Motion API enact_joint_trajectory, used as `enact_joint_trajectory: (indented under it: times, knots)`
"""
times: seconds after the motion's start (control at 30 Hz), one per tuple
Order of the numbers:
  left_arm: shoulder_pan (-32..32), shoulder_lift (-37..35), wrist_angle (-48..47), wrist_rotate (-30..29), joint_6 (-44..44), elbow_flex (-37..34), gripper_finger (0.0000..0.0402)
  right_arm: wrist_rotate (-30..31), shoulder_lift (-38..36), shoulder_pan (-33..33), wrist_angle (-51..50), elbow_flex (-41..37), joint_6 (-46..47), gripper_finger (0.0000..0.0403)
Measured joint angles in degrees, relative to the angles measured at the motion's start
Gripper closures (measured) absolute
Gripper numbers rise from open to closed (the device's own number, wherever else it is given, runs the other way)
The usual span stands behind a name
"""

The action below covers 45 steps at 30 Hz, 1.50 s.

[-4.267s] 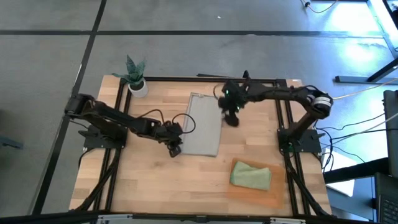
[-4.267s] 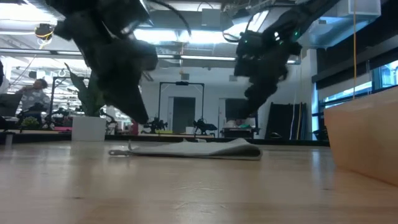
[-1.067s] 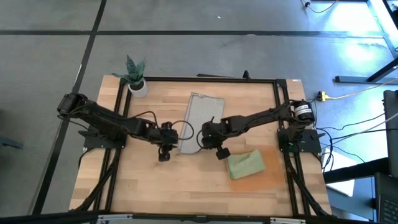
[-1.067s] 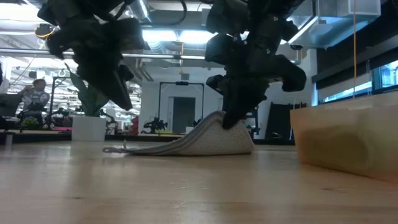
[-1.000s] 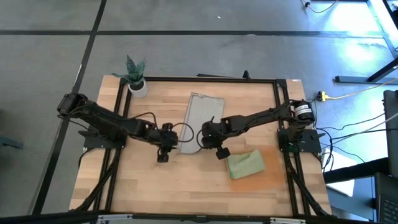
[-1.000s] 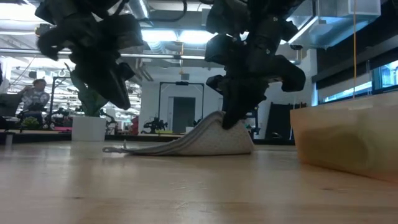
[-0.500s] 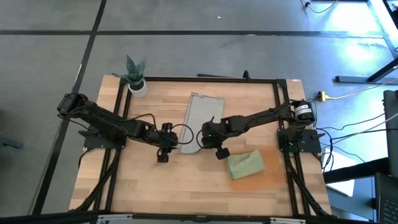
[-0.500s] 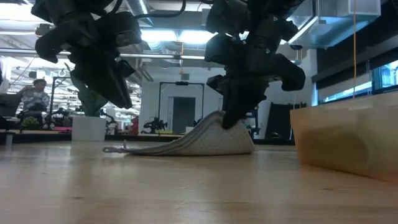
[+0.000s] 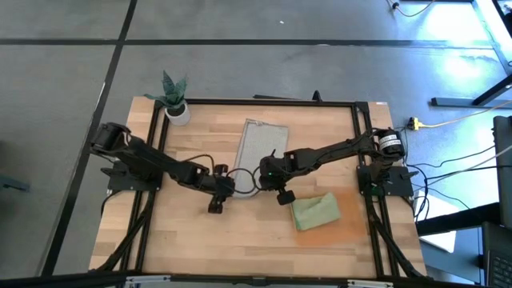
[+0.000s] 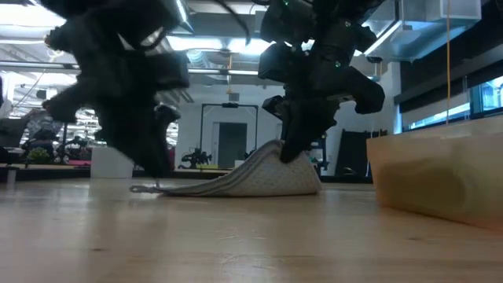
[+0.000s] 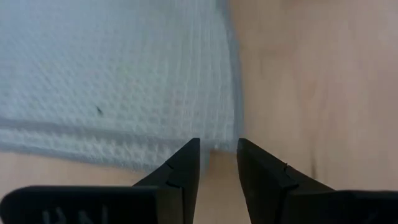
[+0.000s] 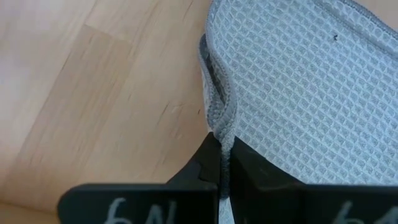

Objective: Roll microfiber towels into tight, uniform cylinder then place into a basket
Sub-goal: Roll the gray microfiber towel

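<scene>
Two dark six-joint arms meeting near the middle of a pale wooden tabletop (image 9: 200,240), both at the near end of a pale grey waffle-weave microfiber towel (image 9: 262,144) spread flat across the boards. Right gripper (image 9: 262,178) pinched shut on the towel's stitched hem at the near corner — fingers (image 12: 211,163) pressed together with the edge caught between them, the cloth lifted there into a low peak. Same peak seen from table height, rising under the right gripper (image 10: 292,151) while the rest of the grey towel (image 10: 236,185) lies flat.

Left gripper (image 9: 219,192) low over the wood just beside the towel's other near corner, fingers (image 11: 186,167) apart with a narrow gap and nothing between them; towel edge (image 11: 124,81) lying just ahead of the tips, not gripped. From table height, left gripper (image 10: 149,161) blurred, hanging just above the surface beside the cloth's flat end.

Second towel, pale sage green and loosely bundled (image 9: 314,212), sitting in a shallow rectangular orange-brown tray (image 9: 352,228) toward the right near part of the table — close beside the right arm, well apart from the left. Tray wall (image 10: 440,177) prominent at table height on the picture's right.

Small green potted plant in a white pot (image 9: 175,98) at the far left corner, clear of both arms.
</scene>
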Motion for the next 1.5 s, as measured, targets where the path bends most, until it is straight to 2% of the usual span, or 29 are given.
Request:
enact_joint_trajectory:
  times: [0.23, 0.6, 0.7, 0.8, 1.03, 1.23, 1.5]
  knots:
    - [0.2, 4.0, 0.5, -3.0, 1.1, 0.0, 0.0303, 0.0, 0.0, 0.0, 0.0, 0.0, 0.0, 0.0392]
    - [0.3, 6.3, 0.5, -1.0, 1.5, 0.2, 0.0308, 0.0, -0.1, 0.0, 0.0, 0.0, 0.0, 0.0392]
    - [0.3, 6.3, 0.3, -0.5, 1.5, 0.2, 0.0335, 0.0, -0.1, 0.0, 0.0, 0.0, 0.2, 0.0392]
    - [0.5, 6.3, -0.1, 0.6, 0.9, 0.3, 0.0384, 0.0, -0.1, 0.0, 0.0, 0.0, 0.3, 0.0392]
    - [1.8, 4.7, -7.3, 5.3, -3.4, 3.4, 0.04, 0.1, -0.1, -0.1, -2.0, 0.4, 1.5, 0.0392]
    - [4.5, 0.5, -16.7, 6.2, -4.1, 6.7, 0.0401, 0.9, -0.1, -1.9, -7.5, 3.4, 4.3, 0.0392]
    - [9.5, -1.2, -18.2, 7.6, -10.9, 8.7, 0.0401, 0.6, -0.1, -5.2, -13.3, 5.4, 11.3, 0.0392]
